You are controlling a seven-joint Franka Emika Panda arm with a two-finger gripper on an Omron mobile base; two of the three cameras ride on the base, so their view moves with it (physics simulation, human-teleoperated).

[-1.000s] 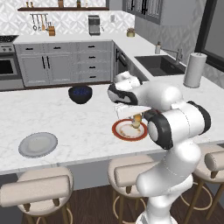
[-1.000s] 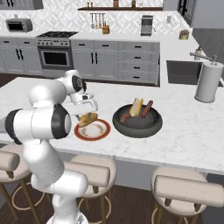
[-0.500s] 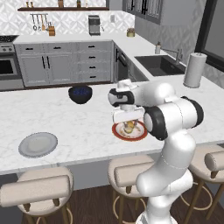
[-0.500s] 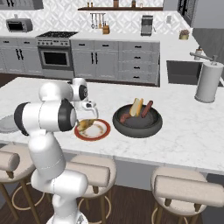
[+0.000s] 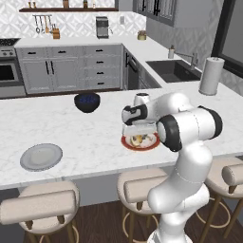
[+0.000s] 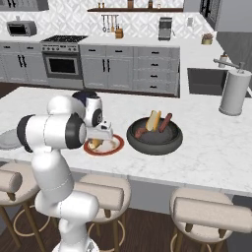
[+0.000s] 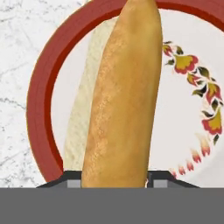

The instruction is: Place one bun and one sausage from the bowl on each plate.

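Fingers (image 7: 73, 183) clamped on a bun (image 7: 122, 96) over the red plate (image 7: 39, 105).
Bowl (image 6: 155, 142) sits at the plate's 3 o'clock; grey plate (image 5: 41, 156) far at 9 o'clock.

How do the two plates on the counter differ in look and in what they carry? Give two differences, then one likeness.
The red-rimmed plate has a cream centre with a flower pattern; the grey plate is plain. The red-rimmed plate has a bun over it, between the hand's fingers; the grey plate is bare. Both are round, flat and on the marble counter.
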